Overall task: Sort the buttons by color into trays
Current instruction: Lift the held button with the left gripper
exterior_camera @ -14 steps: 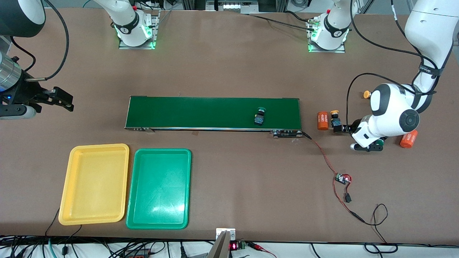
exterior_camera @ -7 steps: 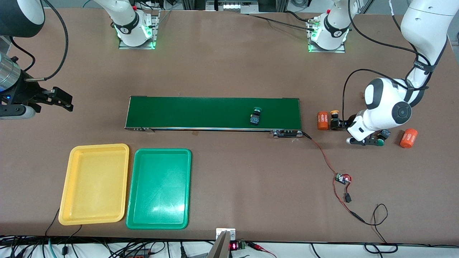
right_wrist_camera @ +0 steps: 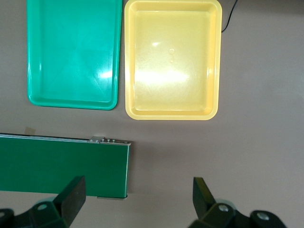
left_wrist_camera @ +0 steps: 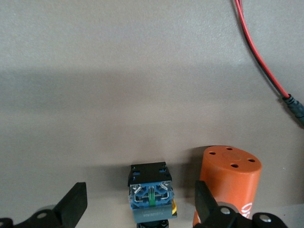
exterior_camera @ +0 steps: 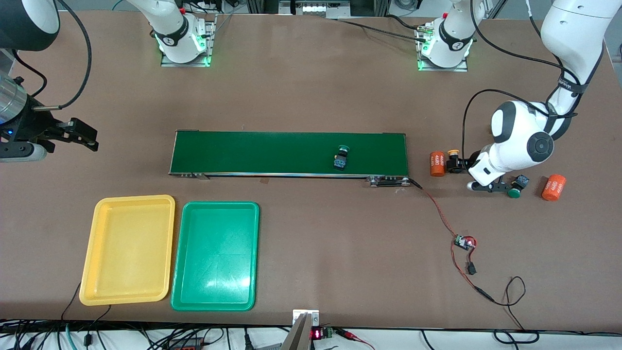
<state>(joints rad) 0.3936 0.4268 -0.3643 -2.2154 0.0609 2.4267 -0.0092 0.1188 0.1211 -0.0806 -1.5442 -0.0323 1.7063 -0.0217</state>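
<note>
My left gripper (exterior_camera: 460,168) is open and low over the table, past the conveyor's end toward the left arm's side. Its fingers stand either side of a yellow-capped button (exterior_camera: 454,162) without touching it. In the left wrist view that button (left_wrist_camera: 150,192) lies between the fingers (left_wrist_camera: 72,205) of my left gripper (left_wrist_camera: 139,209). A green button (exterior_camera: 341,156) lies on the conveyor belt (exterior_camera: 272,151). Another green button (exterior_camera: 515,187) lies on the table beside the left hand. The second yellow button is hidden. The yellow tray (exterior_camera: 133,198) and green tray (exterior_camera: 221,204) are empty. My right gripper (exterior_camera: 83,134) waits open.
An orange cylinder (exterior_camera: 437,164) stands right beside the yellow-capped button and also shows in the left wrist view (left_wrist_camera: 231,183). Another cylinder (exterior_camera: 554,187) lies near the table's end. A small circuit board (exterior_camera: 464,241) with red wire lies nearer the camera. The right wrist view shows both trays (right_wrist_camera: 171,115) and the belt's end (right_wrist_camera: 61,164).
The green button on the belt has travelled toward the right arm's end. My left gripper has moved closer to the yellow-capped button, uncovering the green button on the table. The right arm has not moved.
</note>
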